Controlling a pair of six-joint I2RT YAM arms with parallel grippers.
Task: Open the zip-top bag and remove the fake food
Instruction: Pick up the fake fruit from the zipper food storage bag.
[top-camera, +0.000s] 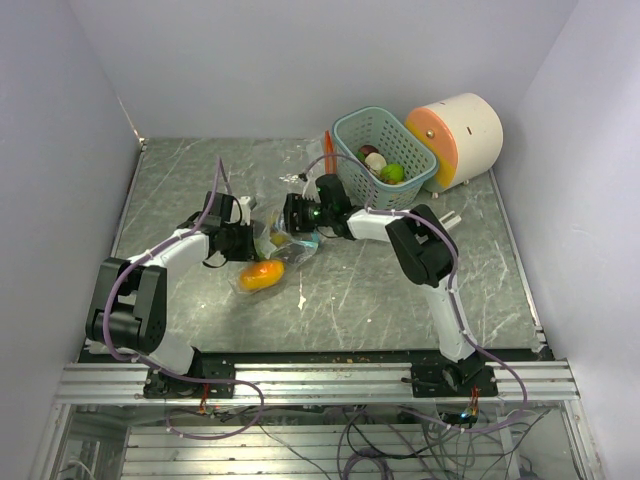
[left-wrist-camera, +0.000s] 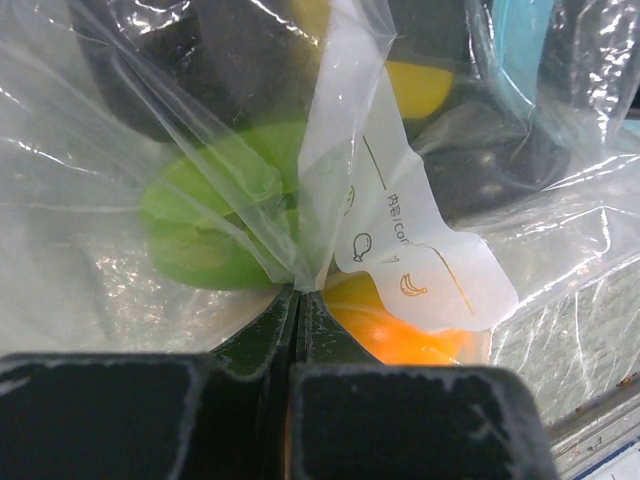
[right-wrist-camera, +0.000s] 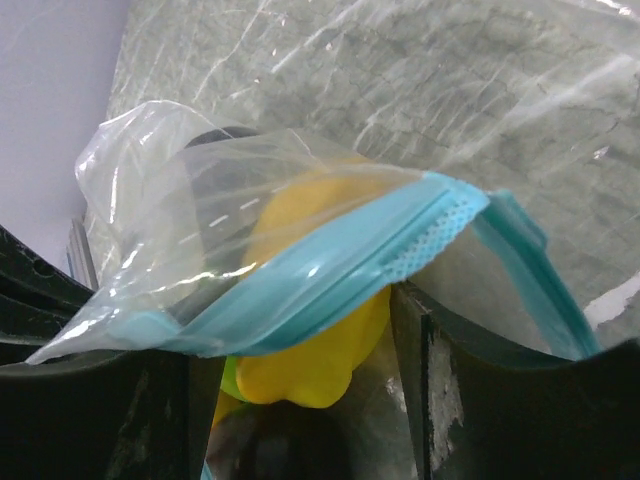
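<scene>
Clear crinkled plastic zip-top bag (left-wrist-camera: 90, 290), teal-sealed, shows green and orange fake food (left-wrist-camera: 200, 230); left gripper (left-wrist-camera: 298, 292) pinches its film, while whether the right gripper (right-wrist-camera: 300, 330) grips it is unclear.

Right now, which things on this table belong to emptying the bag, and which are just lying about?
Job: zip-top bag; orange piece, yellow piece and green piece inside it.
Lying about: teal basket; cream cylinder; white strip.
</scene>
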